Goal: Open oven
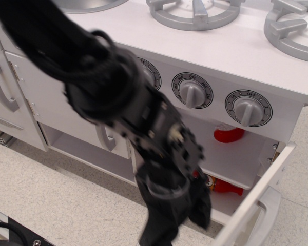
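Observation:
The white oven (246,154) sits under three grey knobs, and its door (252,204) stands swung out sideways at the lower right, seen edge-on. The door's wide grey handle (267,211) faces to the right. The open cavity shows a red toy (228,134) on the shelf and a red bottle (225,186) lower down. My black arm crosses the middle of the view. My gripper (177,223) hangs low in front of the cavity, left of the door, blurred, fingers apart and holding nothing.
Plain white cabinet doors with vertical grey handles (2,87) stand at the left. Grey burner rings (195,13) sit on the white countertop above. Speckled floor (51,205) lies below. A second small handle (107,139) shows behind my arm.

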Robot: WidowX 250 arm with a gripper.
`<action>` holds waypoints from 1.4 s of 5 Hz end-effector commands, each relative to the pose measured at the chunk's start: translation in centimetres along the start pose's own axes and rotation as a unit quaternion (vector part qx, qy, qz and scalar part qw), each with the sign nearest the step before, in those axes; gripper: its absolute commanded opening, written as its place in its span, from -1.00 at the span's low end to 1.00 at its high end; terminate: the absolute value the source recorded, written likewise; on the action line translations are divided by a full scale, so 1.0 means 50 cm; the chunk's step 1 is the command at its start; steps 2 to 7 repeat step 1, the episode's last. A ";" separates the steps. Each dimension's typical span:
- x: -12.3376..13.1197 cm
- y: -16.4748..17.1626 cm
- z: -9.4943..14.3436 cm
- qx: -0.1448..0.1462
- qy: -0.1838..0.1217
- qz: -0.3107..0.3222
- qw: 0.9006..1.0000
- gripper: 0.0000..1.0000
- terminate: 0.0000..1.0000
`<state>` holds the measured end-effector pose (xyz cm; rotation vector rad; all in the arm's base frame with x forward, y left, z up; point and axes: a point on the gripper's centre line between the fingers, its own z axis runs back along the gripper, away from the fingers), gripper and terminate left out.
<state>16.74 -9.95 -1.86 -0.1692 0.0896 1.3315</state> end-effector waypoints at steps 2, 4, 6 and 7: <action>-0.006 -0.019 0.013 -0.006 0.002 -0.002 1.000 1.00 1.00; -0.006 -0.019 0.013 -0.006 0.002 -0.002 1.000 1.00 1.00; -0.006 -0.019 0.013 -0.006 0.002 -0.002 1.000 1.00 1.00; -0.006 -0.019 0.013 -0.006 0.002 -0.002 1.000 1.00 1.00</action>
